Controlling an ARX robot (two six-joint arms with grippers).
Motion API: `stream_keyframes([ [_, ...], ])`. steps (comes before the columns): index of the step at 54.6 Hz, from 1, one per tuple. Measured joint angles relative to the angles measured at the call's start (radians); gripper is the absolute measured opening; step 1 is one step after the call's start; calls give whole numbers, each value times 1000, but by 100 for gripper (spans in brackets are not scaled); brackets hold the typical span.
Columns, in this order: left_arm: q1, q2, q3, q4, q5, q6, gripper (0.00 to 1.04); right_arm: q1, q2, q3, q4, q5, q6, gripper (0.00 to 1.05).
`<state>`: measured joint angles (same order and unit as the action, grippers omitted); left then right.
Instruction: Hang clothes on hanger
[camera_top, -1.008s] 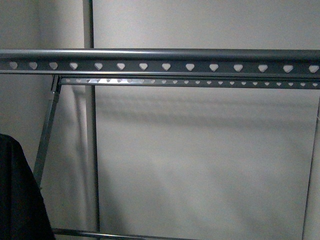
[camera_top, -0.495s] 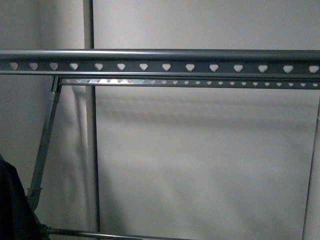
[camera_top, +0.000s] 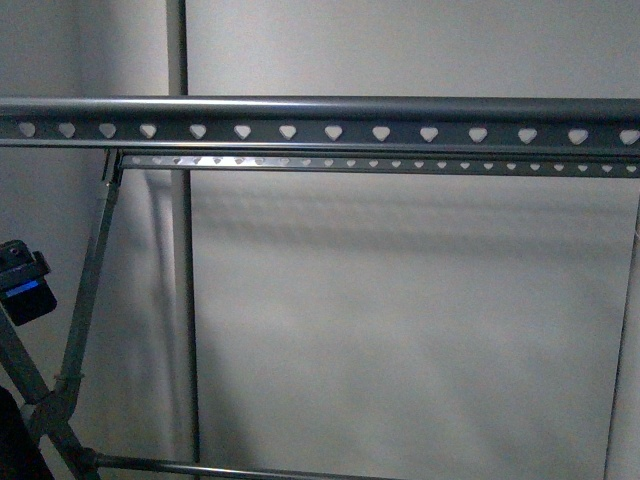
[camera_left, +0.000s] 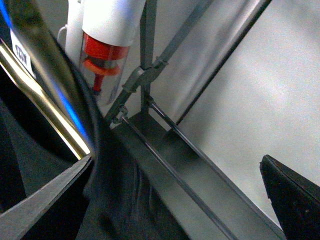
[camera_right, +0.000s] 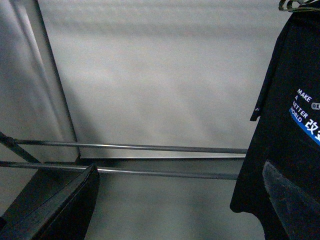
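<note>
The grey rack fills the front view: its near rail and far rail both have heart-shaped holes, and its crossed legs stand at the lower left. The black T-shirt with white "MAKE A BETTER WORLD" print and a blue stripe hangs from a chrome hook in the right wrist view. My right gripper is open and empty, with one finger in front of the shirt's lower part. My left gripper is open near dark cloth and the rack's legs.
Two low rack bars run across behind the right gripper. A white and red appliance stands behind the rack's legs. A blurred shiny curved piece crosses the left wrist view. A small black box with a blue light shows at the far left.
The dark cloth at the front view's lower left has dropped almost out of sight, uncovering the crossed legs. The black box with the blue light has come into view.
</note>
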<state>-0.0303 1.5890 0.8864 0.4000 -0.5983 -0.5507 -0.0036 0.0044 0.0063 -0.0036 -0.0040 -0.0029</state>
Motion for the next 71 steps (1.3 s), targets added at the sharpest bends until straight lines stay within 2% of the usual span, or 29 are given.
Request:
stream_keyframes([
  [8,39,93,70,-30,-7,6,96,0,0,0,0,0,0,97],
  [17,77,117,75,-76,-4,11,68,0,0,0,0,0,0,97],
  [25,97,126,96,-169,46,10,40,0,0,0,0,0,0,97],
  [30,98,116,77,-166,128,27,19,0,0,0,0,0,0,97],
  [35,106,74,18,-134,223,70,9,0,0,0,0,0,0,97],
  [40,118,-10,-72,-103,357,167,7,0,0,0,0,0,0,97],
  [43,127,-91,-142,-105,529,282,6,0,0,0,0,0,0,97],
  [44,127,-103,-150,-105,542,301,6,0,0,0,0,0,0,97],
  [46,122,-164,-191,-120,664,413,6,0,0,0,0,0,0,97],
  [52,155,-345,-287,-247,999,686,6,0,0,0,0,0,0,97],
  [56,191,-404,-295,-304,1161,836,6,0,0,0,0,0,0,97],
  [61,201,-417,-258,-360,1332,1004,6,0,0,0,0,0,0,97],
  [67,191,-403,-181,-430,1455,1133,6,0,0,0,0,0,0,97],
  [71,168,-369,-82,-553,1598,1314,6,0,0,0,0,1,0,97],
])
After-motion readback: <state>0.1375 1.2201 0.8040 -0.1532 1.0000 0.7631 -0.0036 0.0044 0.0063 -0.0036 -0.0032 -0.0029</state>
